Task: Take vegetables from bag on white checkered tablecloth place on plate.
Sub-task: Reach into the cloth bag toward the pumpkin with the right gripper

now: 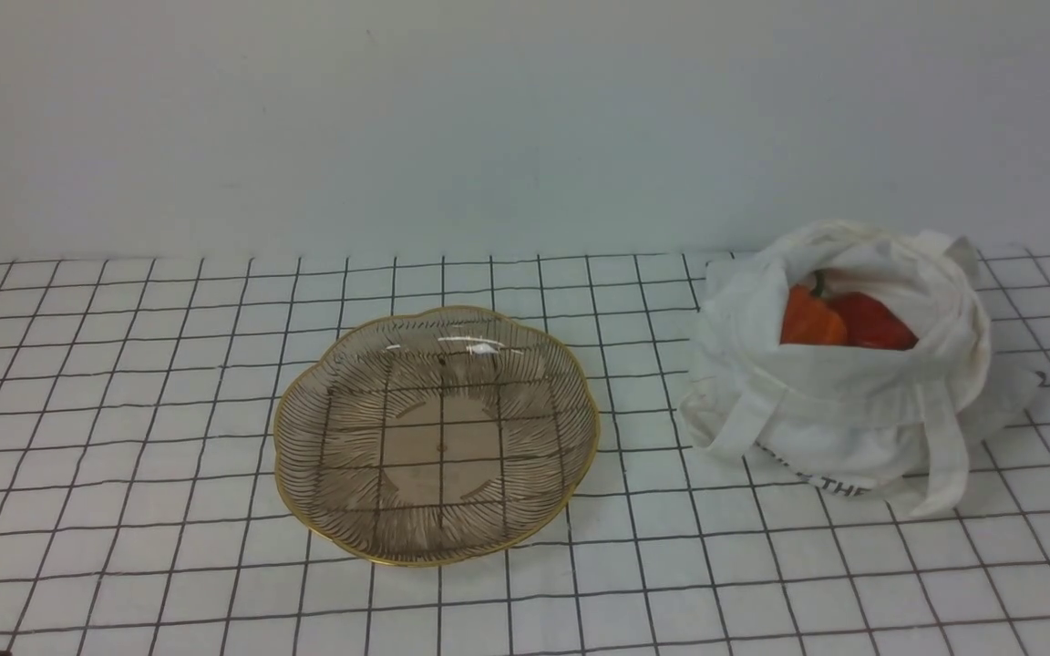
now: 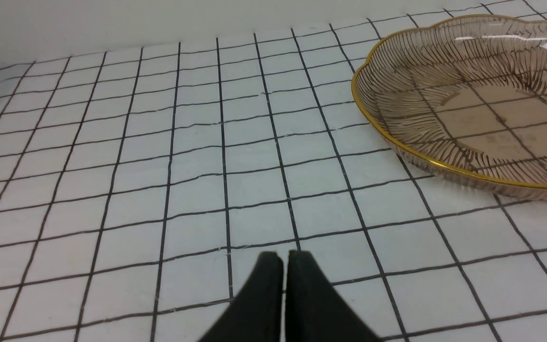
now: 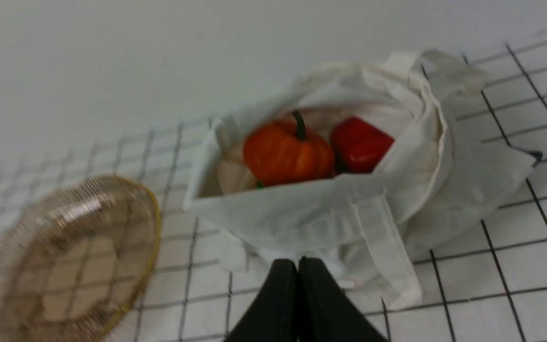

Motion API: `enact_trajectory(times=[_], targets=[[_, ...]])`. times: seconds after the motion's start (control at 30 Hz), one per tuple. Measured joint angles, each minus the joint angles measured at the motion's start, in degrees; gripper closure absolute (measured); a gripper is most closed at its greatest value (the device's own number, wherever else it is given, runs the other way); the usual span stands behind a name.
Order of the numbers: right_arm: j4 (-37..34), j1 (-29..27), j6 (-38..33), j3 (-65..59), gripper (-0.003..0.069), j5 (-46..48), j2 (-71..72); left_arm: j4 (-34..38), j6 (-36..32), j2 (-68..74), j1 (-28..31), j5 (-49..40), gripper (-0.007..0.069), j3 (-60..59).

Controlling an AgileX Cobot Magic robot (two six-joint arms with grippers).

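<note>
The white cloth bag point(image 1: 839, 401) sits open on the checkered tablecloth point(image 1: 124, 383) at the right. Inside it lie an orange pumpkin point(image 3: 287, 153) point(image 1: 809, 319) and a red pepper point(image 3: 359, 144) point(image 1: 869, 321), side by side. The brownish glass plate point(image 1: 343, 364) with a gold rim stands empty at centre-left. In the right wrist view my right gripper point(image 3: 298, 263) is shut with nothing in it, just short of the bag's near side. In the left wrist view my left gripper point(image 2: 284, 256) is shut and empty over bare cloth, with the plate point(image 2: 397, 137) off to one side. Neither arm shows in the front view.
A plain pale wall point(image 1: 525, 118) runs along the back of the table. The bag's strap handles point(image 1: 944, 446) hang down its front onto the cloth.
</note>
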State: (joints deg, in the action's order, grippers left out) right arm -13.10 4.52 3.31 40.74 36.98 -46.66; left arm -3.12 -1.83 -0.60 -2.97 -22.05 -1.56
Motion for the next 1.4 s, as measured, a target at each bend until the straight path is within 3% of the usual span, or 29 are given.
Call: enact_trajectory(times=[0.3, 0.6, 0.7, 0.73, 0.8, 0.87, 1.0, 1.17, 1.4], targets=[[-2.85, 0.0, -4.91, 19.06, 0.0671, 3.2, -30.87, 0.0, 0.0, 0.0, 0.0, 0.0, 0.0633, 0.0], [-4.98, 0.0, -5.6, 29.83, 0.0639, 4.08, -47.39, 0.0, 0.0, 0.0, 0.0, 0.0, 0.0633, 0.0], [-5.26, 0.0, -6.02, 32.25, 0.0581, 3.83, -51.59, 0.0, 0.0, 0.0, 0.0, 0.0, 0.0633, 0.0], [-5.51, 0.0, -6.29, 33.57, 0.0526, 2.72, -53.84, 0.0, 0.0, 0.0, 0.0, 0.0, 0.0633, 0.0], [-5.88, 0.0, -6.47, 34.25, 0.0491, 2.01, -55.02, 0.0, 0.0, 0.0, 0.0, 0.0, 0.0633, 0.0], [-8.12, 0.0, -7.72, 36.11, 0.0393, 0.78, -57.84, 0.0, 0.0, 0.0, 0.0, 0.0, 0.0633, 0.0], [-12.39, 0.0, -11.65, 38.3, 0.0286, 0.14, -61.5, 0.0, 0.0, 0.0, 0.0, 0.0, 0.0633, 0.0], [-16.99, 0.0, -17.67, 39.52, 0.025, -1.92, -64.39, 0.0, 0.0, 0.0, 0.0, 0.0, 0.0633, 0.0], [-20.23, 0.0, -19.83, 39.92, 0.025, -7.23, -67.64, 0.0, 0.0, 0.0, 0.0, 0.0, 0.0633, 0.0]])
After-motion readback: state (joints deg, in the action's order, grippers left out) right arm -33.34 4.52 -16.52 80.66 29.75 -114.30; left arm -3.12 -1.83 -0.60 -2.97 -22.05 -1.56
